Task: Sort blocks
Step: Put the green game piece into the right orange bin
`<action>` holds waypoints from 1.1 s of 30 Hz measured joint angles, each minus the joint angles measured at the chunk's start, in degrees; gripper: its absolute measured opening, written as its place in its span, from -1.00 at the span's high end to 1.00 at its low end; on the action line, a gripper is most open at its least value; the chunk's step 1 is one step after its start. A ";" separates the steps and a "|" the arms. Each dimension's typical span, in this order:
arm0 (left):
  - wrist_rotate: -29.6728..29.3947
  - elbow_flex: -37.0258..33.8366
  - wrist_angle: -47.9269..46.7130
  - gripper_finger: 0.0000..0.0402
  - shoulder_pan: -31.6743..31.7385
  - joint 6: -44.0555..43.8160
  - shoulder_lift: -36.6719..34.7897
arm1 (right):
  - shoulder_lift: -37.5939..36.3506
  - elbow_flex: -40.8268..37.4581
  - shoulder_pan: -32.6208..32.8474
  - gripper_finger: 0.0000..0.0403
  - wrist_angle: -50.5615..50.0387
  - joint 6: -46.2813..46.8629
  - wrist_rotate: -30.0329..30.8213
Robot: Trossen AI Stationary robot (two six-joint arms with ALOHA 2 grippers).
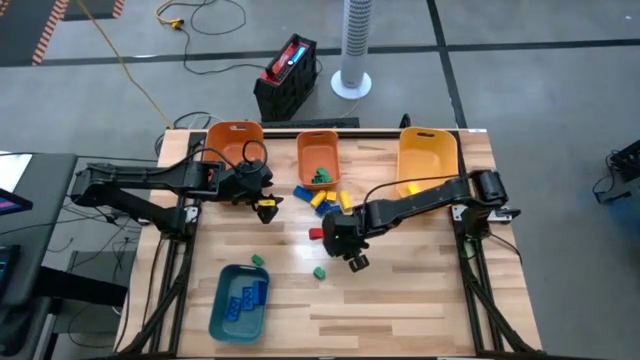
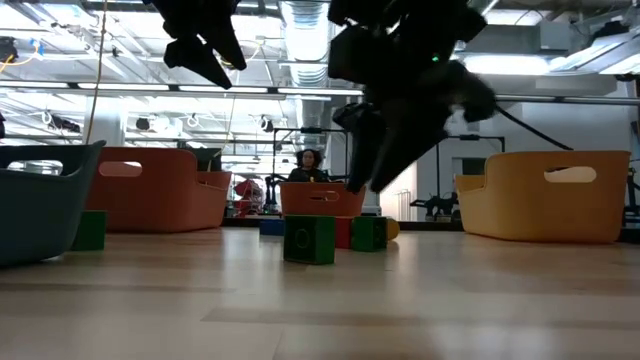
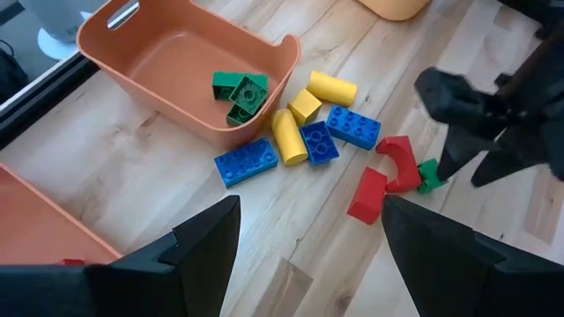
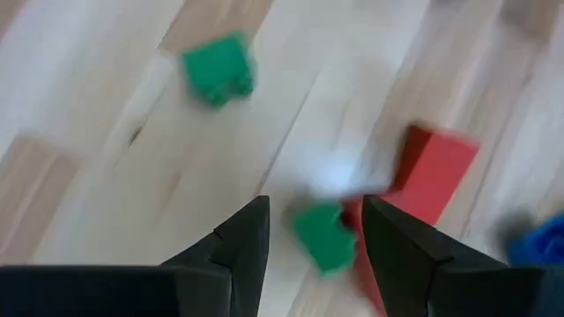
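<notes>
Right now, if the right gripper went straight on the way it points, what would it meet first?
Probably the small green block lying between the right gripper's open fingers, beside a red block; depth is unclear, so it may graze the red one too.

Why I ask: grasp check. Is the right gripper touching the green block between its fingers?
Cannot tell. In the right wrist view the green block lies in the open right gripper, but blur hides any gap or contact.

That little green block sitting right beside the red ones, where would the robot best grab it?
Probably from straight above, across its two free sides. The green block sits low on the table, touching a red block on one side, so fingers should close along the red block, not across it. The right gripper already hangs open over it; the left gripper waits near the orange bin.
</notes>
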 joint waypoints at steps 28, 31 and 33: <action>0.90 0.00 -2.05 -0.36 0.00 -0.47 0.02 | -0.22 2.71 0.49 0.22 -9.80 6.01 0.09; 0.90 0.00 -2.09 -0.36 0.00 -0.43 0.02 | -0.92 2.76 0.98 0.16 -10.28 7.21 -0.03; 0.90 0.00 -2.09 -0.36 0.00 -0.43 0.02 | -0.92 2.76 1.34 0.09 -10.95 7.23 -1.80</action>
